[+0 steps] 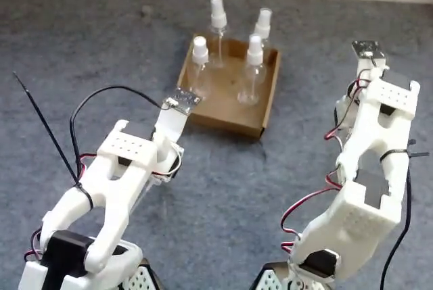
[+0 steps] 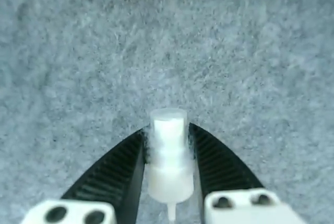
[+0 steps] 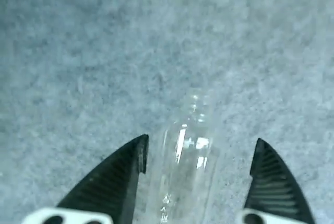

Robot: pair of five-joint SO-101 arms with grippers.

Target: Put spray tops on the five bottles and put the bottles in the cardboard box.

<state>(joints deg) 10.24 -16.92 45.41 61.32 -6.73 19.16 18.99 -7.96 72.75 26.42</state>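
While the left gripper (image 2: 167, 131) clamps a spray top (image 2: 168, 169), the right gripper (image 3: 201, 140) stands apart around a half-seen clear bottle (image 3: 182, 182).

High camera: fixed above and behind both arm bases, tilted down across the grey felt-like table cover (image 1: 223, 188) toward the shallow brown cardboard box (image 1: 230, 123) at the far side; wide, distant. Left wrist camera: mounted just behind the left gripper (image 2: 167, 130), looking out along its jaws, close to the cover. Right wrist camera: same mount behind the right gripper (image 3: 198, 145). All three views share the cover.
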